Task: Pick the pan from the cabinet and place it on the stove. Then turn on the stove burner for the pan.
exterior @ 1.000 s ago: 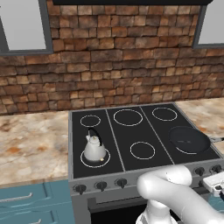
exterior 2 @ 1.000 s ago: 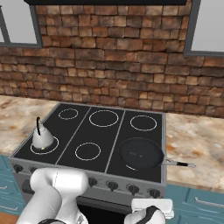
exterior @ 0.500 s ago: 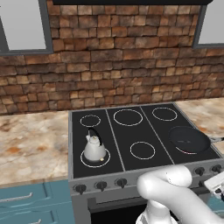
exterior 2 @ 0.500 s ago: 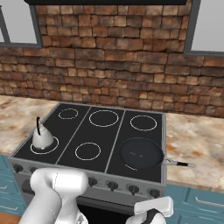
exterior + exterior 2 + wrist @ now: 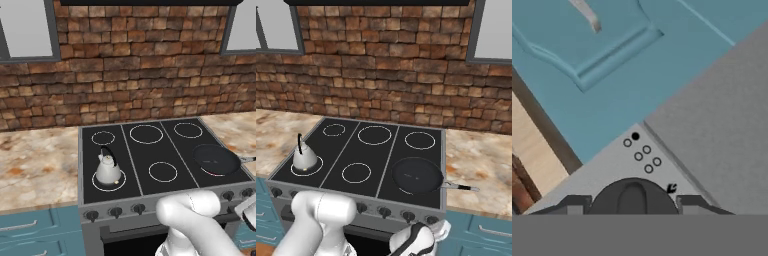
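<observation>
Spread apart, my two small dark fingertips (image 5: 574, 204) stand on either side of a round black knob (image 5: 632, 196) on the stove's grey front, one tip to each side of it. I cannot tell whether they press on the knob or only flank it. The knob is smooth and domed, with a raised ridge down its middle. Just past it the flat grey panel carries a printed cluster of small rings and one solid black dot, and a tiny dark pointer mark sits beside the knob. Beyond the panel lies a teal drawer front (image 5: 587, 55) with a raised-panel moulding and a silver bar handle.

From the base cameras, my gripper (image 5: 423, 237) hangs low at the front right corner of the stove (image 5: 358, 150), below the row of black knobs. The stove top is glossy black glass marked with thin white rings. The pan (image 5: 418, 176), round, shallow and matte black, sits on the front-right ring, its thin grey metal handle pointing right over the speckled stone counter (image 5: 481, 162). A small silver kettle (image 5: 107, 169) with a dark arched handle stands on the front-left ring. Rough reddish-brown brick wall (image 5: 140, 65) rises behind.
</observation>
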Robot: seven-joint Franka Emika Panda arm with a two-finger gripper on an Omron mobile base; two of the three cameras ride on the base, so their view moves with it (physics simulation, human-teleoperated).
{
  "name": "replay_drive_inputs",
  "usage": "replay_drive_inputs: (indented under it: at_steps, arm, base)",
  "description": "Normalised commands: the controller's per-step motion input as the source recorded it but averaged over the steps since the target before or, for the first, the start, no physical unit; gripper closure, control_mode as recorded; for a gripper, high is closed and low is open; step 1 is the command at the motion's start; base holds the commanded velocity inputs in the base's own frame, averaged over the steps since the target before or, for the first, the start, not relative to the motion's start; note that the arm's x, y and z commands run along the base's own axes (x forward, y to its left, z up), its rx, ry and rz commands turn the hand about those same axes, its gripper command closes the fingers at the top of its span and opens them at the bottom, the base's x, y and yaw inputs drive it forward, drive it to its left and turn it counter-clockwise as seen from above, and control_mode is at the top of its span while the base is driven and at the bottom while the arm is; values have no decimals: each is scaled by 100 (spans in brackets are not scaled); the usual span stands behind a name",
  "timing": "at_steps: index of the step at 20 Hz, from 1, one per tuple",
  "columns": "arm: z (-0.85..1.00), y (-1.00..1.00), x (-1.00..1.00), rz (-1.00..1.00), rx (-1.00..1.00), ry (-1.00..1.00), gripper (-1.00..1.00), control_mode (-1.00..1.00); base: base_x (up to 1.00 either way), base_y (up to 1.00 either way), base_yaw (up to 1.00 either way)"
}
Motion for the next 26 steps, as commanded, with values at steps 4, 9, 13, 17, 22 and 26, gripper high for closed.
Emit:
replay_drive_inputs:
  at_steps: [4, 9, 13, 17, 22, 26]
  arm:
    - [11, 11, -6, 0, -16, -3, 100, -100]
    - [0, 1, -1, 0, -2, 2, -100, -100]
    - [0, -1, -37, 2, 0, 0, -100, -100]
    - [0, 0, -47, 5, 0, 0, -100, -100]
    - [3, 0, -54, 5, 0, -2, -100, -100]
    - [22, 0, -81, 5, 0, -12, -100, -100]
  base:
    - [0, 0, 0]
    - [0, 0, 0]
    - [0, 0, 0]
    - [0, 0, 0]
    - [0, 0, 0]
    - [0, 0, 0]
